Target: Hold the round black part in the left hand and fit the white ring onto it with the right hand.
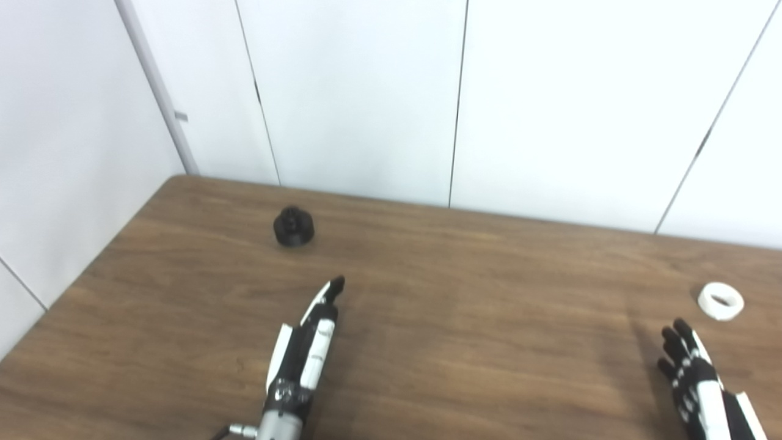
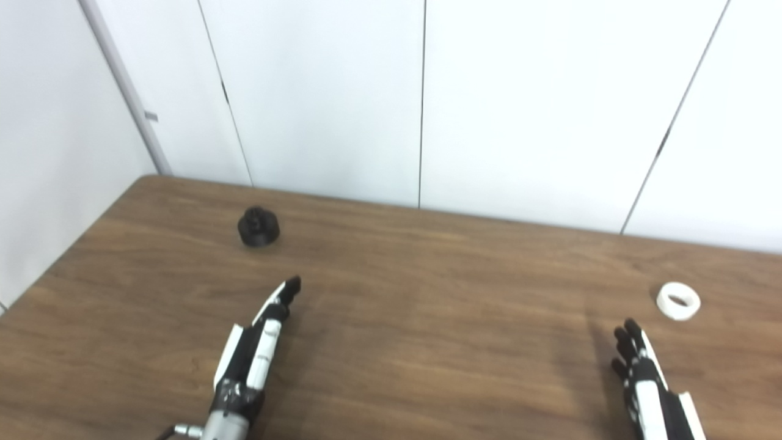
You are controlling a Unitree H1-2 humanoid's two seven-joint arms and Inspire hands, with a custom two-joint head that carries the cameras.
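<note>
Each hand faces its own piece across the brown wooden table (image 1: 464, 287)

Empty, fingers straight, the left hand (image 1: 305, 348) points toward the round black plastic part (image 1: 294, 226) up-left; the right hand (image 1: 696, 373), open too, sits just short of the white ring (image 1: 721, 300)

Round black part (image 1: 294, 227): short, squat cylinder with a narrower raised knob on top, matte black. Stands upright on its base, far-left area of the table (image 1: 464, 293), near the back edge. White ring (image 1: 721, 300): low, thick-walled band with open centre, lying flat, hole facing up. Sits far right on the table, well apart from the black part. Neither is held.
</note>
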